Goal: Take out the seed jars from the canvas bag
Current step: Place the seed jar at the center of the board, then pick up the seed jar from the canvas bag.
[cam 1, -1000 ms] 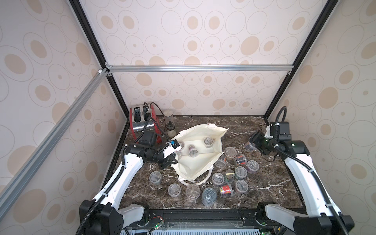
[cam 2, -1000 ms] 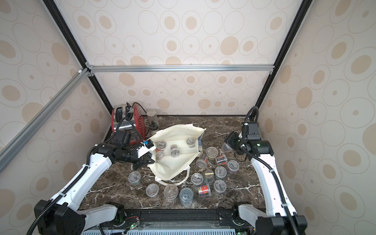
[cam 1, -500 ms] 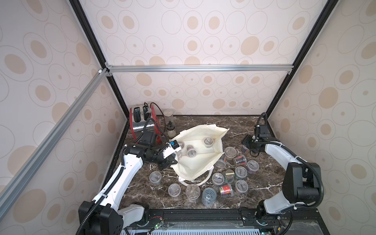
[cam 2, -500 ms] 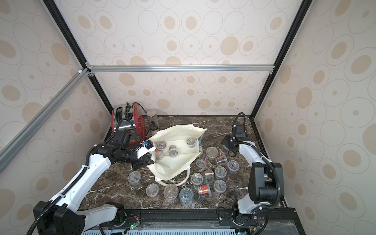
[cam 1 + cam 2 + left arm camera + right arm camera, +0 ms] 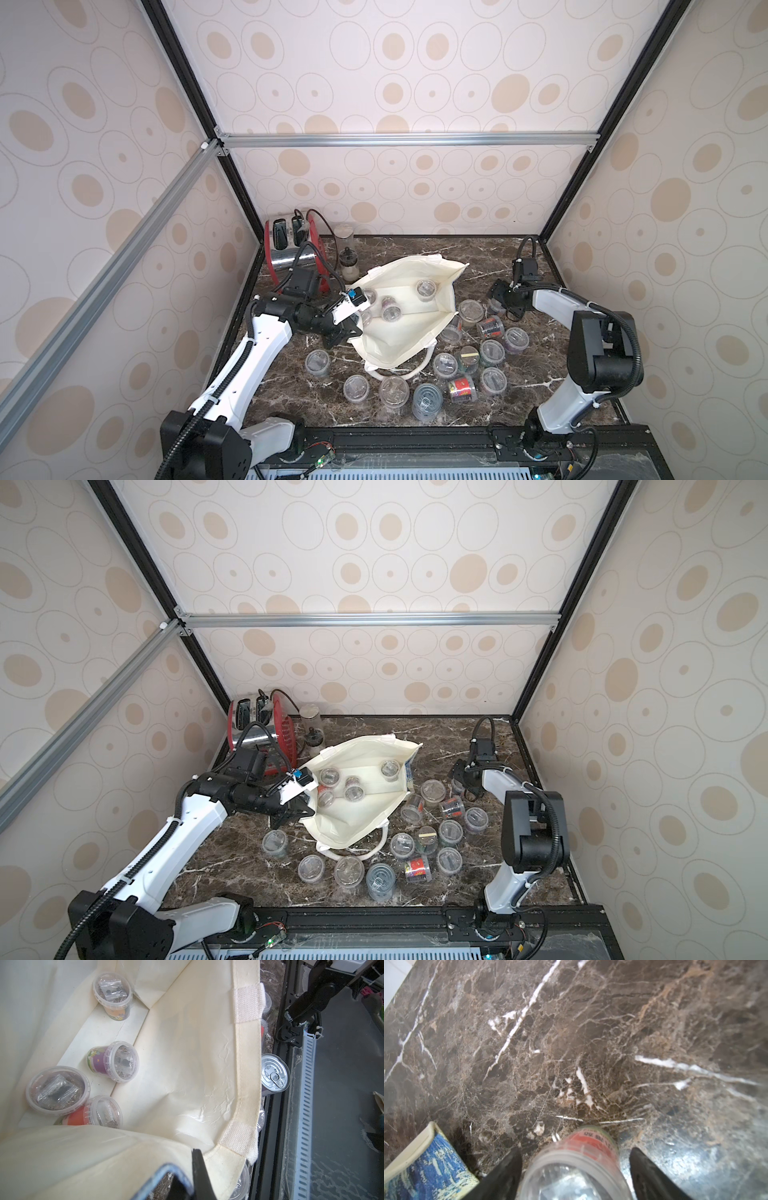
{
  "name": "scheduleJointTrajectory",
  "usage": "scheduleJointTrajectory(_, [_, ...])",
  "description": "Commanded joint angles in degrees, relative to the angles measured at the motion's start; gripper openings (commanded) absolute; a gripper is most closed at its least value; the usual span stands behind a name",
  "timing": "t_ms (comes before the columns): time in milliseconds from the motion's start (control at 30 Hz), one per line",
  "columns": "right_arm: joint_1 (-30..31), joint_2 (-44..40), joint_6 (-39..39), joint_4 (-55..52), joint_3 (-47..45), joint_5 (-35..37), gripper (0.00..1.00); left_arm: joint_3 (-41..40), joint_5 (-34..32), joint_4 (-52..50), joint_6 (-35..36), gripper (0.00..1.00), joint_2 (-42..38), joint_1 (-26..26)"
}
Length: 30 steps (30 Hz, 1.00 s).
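Note:
The cream canvas bag lies open on the marble table, mouth up. Several seed jars sit inside it. My left gripper is shut on the bag's rim at its left side. Several more seed jars stand on the table in front of and right of the bag. My right gripper is open at the back right. A red-labelled seed jar stands on the table between its fingers, with a gap on each side.
A red toaster, a tall glass jar and a small bottle stand at the back left. A metal pull-tab can sits among the front jars. The black frame rail runs along the table's front edge.
My right arm folded its elbow back and lowered the red-labelled jar to the table. Its jaws then opened off the jar. The left arm and the bag have not moved.

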Motion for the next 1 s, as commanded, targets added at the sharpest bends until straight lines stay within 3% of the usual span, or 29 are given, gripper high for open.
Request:
scheduleJointTrajectory(0, [-0.32, -4.84, -3.6, -7.47, 2.65, 2.26, 0.89, 0.77, 1.17, -1.85, 2.31, 0.0, -0.42, 0.15])
scheduleJointTrajectory(167, [0.76, -14.28, -7.55, -14.04, 4.12, 0.27, 0.87, 0.94, 1.37, -2.42, 3.01, 0.0, -0.46, 0.14])
scheduleJointTrajectory(267, [5.43, -21.73, -11.84, -14.25, 4.33, 3.08, 0.83, 1.54, 1.2, -2.91, 2.65, 0.0, -0.18, 0.14])
scheduleJointTrajectory(467, [25.64, -30.72, -25.62, -13.8, 9.28, 10.74, 0.81, -0.36, 3.43, -2.22, 2.17, 0.0, -0.1, 0.14])
scheduleJointTrajectory(700, [45.79, -27.14, -37.96, -19.24, 16.99, 10.72, 0.82, 0.16, 3.26, -1.63, 0.66, 0.0, -0.72, 0.17])
scheduleJointTrajectory(967, [52.95, -17.91, -34.91, -22.62, 17.06, 7.23, 0.82, -0.06, 4.36, -0.96, -0.68, 0.0, -0.36, 0.24])
